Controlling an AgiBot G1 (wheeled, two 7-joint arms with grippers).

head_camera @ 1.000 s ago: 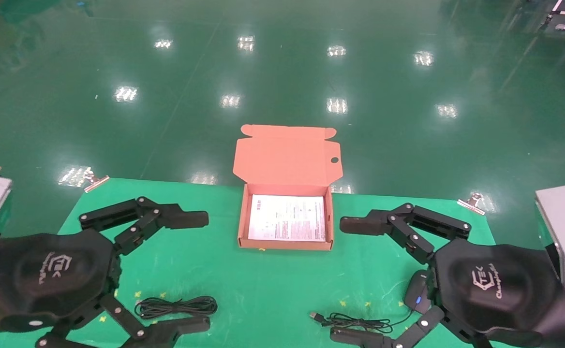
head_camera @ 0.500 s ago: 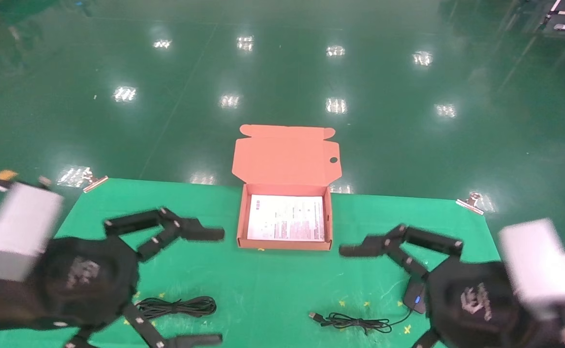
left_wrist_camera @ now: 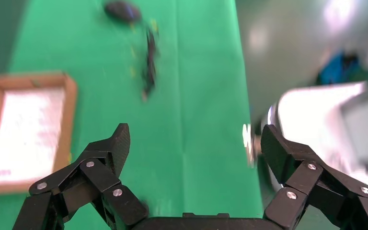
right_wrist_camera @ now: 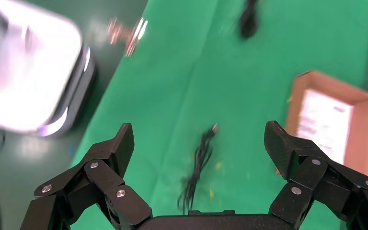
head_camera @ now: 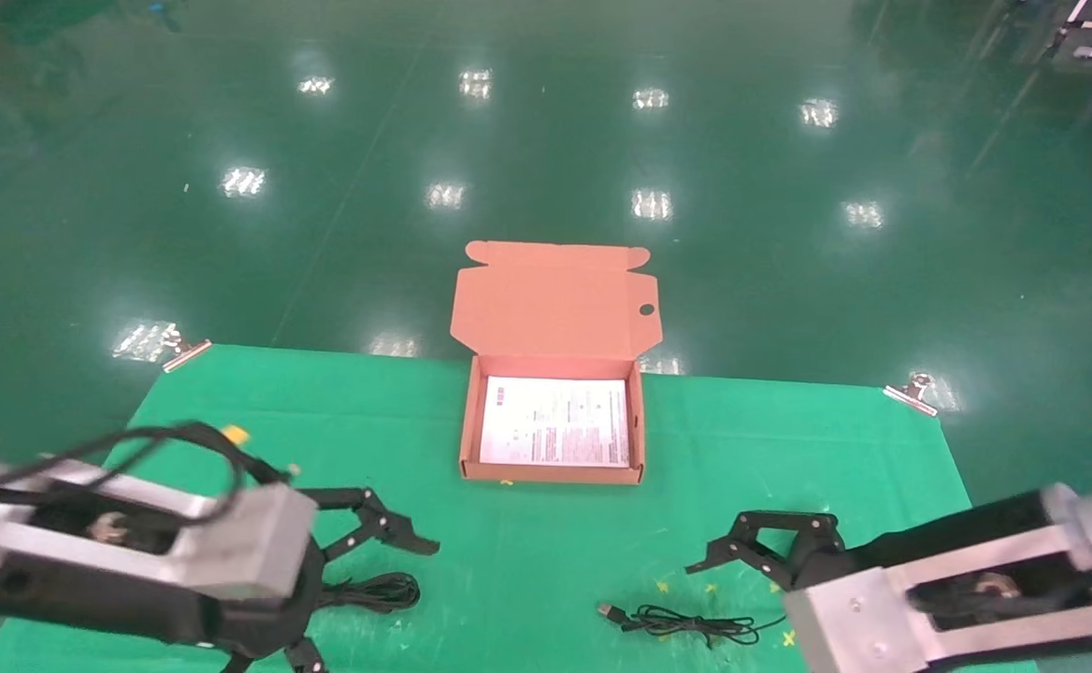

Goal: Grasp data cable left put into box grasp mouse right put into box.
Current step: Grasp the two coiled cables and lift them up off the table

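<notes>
The salmon-orange box [head_camera: 467, 439] stands open at the table's far middle, with a white printed sheet [head_camera: 555, 422] inside and its lid [head_camera: 555, 299] upright. The data cable [head_camera: 382, 592] lies at the front left, partly under my left gripper [head_camera: 368, 600], which is open and empty well above it. The mouse is hidden behind my right gripper [head_camera: 754, 557] in the head view. It shows in the left wrist view [left_wrist_camera: 122, 10]. Its black cord [head_camera: 686, 622] lies at the front right and shows between the right gripper's [right_wrist_camera: 199, 143] open fingers. The left gripper [left_wrist_camera: 194, 143] frames bare cloth.
A green cloth [head_camera: 527, 533] covers the table, held by metal clips at the far corners [head_camera: 186, 352] [head_camera: 911, 393]. Beyond it is a glossy green floor. The box also shows in the left wrist view [left_wrist_camera: 69, 96] and the right wrist view [right_wrist_camera: 297, 96].
Both arms have swung down and turned, so the grippers now are lower but still well above the front of the table, pointing inward. The mouse has gone out of sight behind the right gripper.
</notes>
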